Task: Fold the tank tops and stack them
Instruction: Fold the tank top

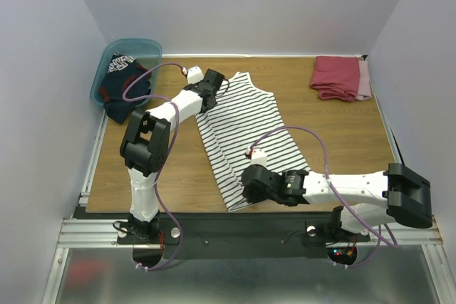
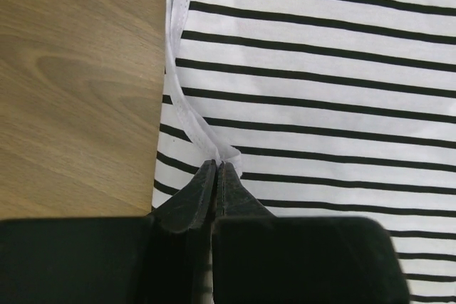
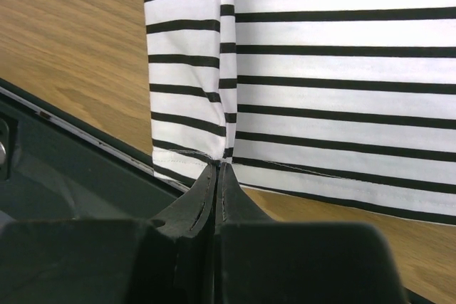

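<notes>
White tank top (image 1: 246,122) with dark stripes lies lengthwise on the wooden table (image 1: 342,133), the left gripper (image 2: 217,170) pinching its far armhole edge, the right gripper (image 3: 216,169) clamped on the near hem, and the cloth spreading to their right.

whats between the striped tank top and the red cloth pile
Only bare wooden table lies between the striped tank top and the red cloth pile, as the top view shows.

No legible text, number or brand in any view. Navy top (image 1: 121,90) in the bin (image 1: 135,43): white markings on its fold nearest the bin's far rim, too small and crumpled to read.
</notes>
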Action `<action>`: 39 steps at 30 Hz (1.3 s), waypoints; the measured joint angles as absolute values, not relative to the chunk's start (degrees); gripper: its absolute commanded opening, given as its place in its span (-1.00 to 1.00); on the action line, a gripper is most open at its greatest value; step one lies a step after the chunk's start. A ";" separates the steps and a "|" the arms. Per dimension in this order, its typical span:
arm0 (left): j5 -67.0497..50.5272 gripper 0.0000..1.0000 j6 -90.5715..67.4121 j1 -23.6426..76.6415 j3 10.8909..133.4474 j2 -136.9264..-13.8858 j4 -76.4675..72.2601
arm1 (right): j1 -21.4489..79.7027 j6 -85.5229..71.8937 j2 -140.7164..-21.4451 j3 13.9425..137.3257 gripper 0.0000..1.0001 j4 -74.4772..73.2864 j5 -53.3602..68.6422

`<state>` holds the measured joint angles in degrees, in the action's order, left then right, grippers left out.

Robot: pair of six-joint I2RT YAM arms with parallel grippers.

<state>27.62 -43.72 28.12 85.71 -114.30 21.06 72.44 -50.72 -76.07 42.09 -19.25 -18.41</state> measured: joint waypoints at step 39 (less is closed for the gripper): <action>25.52 -0.50 -42.61 33.32 101.47 -125.62 25.10 | 72.47 -56.75 -69.95 36.69 -0.66 -25.74 -27.14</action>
